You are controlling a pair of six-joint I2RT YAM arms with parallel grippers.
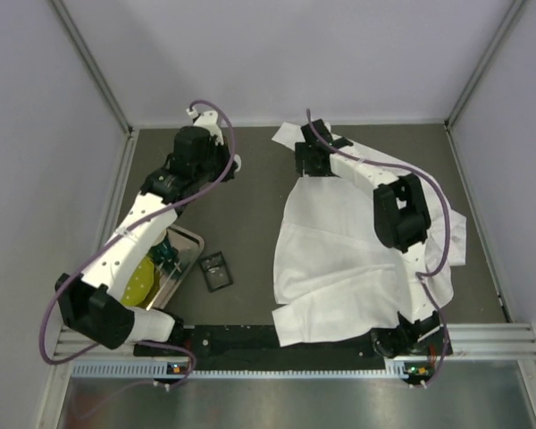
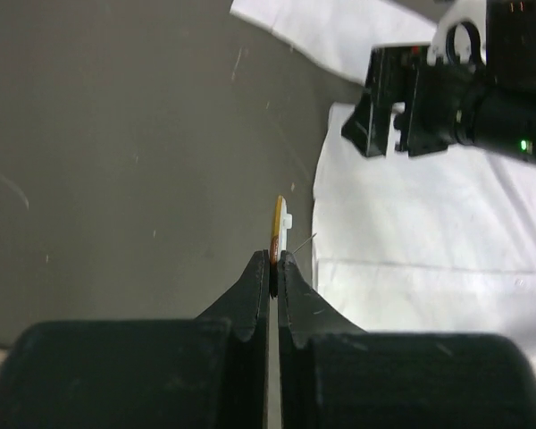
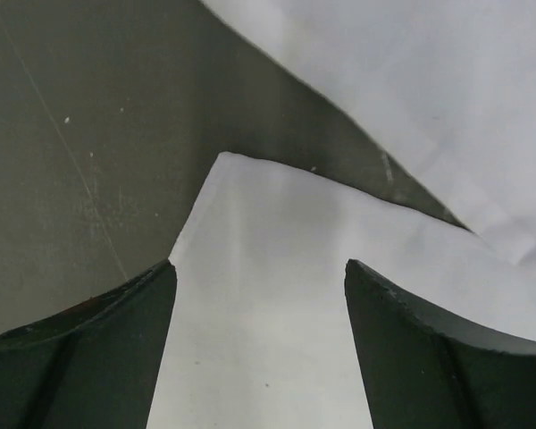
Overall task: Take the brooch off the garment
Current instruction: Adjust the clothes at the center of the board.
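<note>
The left gripper is clamped tight on the brooch, a thin gold-edged piece with a white bit at its back, seen edge-on and standing up out of the fingertips. Pinching it by the rim leaves its fine pin free, slanting toward the shirt. The gripper hangs over the bare table, just beside the shirt's edge, so the brooch seems to be off the cloth, though whether the pin tip snags a thread is too fine to tell. The right gripper is spread wide and holds nothing. It is poised above a pointed corner of the shirt, probably to steady the cloth against the pull. In the top view the shirt lies spread over the right half of the table, partly covered by the right arm, and the brooch shows as a small white disc at the left fingertips. A tray near the left arm's base looks the likely place to drop it. The arm half covers the tray's contents, something yellow and something dark, and a small dark box beside the tray is hard to name.
</note>
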